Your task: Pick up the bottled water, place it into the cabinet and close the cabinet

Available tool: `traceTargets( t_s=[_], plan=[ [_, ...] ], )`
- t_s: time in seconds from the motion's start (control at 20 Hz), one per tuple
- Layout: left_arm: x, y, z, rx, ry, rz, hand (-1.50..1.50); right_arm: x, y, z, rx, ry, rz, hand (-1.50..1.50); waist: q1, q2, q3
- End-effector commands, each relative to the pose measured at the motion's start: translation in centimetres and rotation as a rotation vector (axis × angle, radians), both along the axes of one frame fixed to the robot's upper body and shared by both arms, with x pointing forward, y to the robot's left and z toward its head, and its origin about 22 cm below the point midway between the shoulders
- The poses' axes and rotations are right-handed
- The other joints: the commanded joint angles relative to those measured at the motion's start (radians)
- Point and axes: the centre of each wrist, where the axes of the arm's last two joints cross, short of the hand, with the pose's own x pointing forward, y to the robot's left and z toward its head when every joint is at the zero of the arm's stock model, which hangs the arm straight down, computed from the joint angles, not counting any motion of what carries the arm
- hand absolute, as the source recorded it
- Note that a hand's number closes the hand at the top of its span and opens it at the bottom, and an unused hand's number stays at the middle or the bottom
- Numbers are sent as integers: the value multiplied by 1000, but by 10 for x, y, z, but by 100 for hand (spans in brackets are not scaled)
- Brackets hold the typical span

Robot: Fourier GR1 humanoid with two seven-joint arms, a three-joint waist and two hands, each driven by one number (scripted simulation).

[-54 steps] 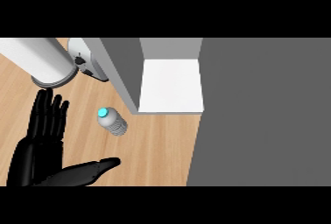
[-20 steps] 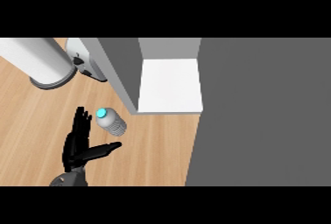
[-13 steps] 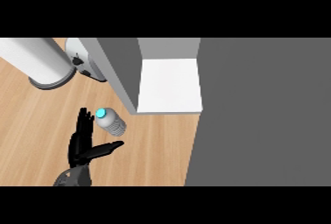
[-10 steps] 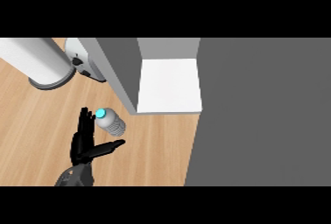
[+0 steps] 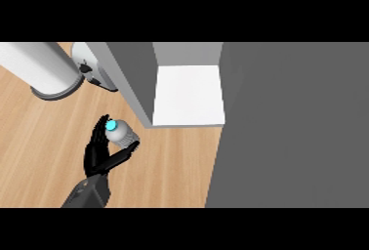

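Wooden counter (image 5: 43,146) carries the bottled water (image 5: 121,133), which stands just beside the open cabinet (image 5: 187,95), while the left hand (image 5: 99,155) touches it with fingers curling behind it and thumb across its near side.

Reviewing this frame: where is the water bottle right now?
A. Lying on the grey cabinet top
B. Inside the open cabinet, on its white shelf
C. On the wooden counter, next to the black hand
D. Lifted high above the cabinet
C: the bottle stands on the counter beside the left hand, outside the cabinet.
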Motion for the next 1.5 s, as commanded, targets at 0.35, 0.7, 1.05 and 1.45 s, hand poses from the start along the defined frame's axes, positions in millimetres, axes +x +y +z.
traceTargets(
  t_s=[0.35, 0.7, 1.05, 1.45],
  plan=[
    [21, -2, 12, 196, -99, -170, 150, -5, -3, 7, -32, -43, -31, -150, 3, -2, 1],
    [13, -35, 2, 291, -182, -193, 150, -16, -13, 4, -15, -44, -35, -150, 2, -3, 2],
    [27, -42, 19, 219, -269, -385, 150, -17, -5, 14, -10, -31, -39, -150, 18, -7, 1],
    [50, -90, 72, 56, -279, -428, 150, -26, -7, 1, 0, -7, -30, -150, 13, -15, 3]
  ],
)
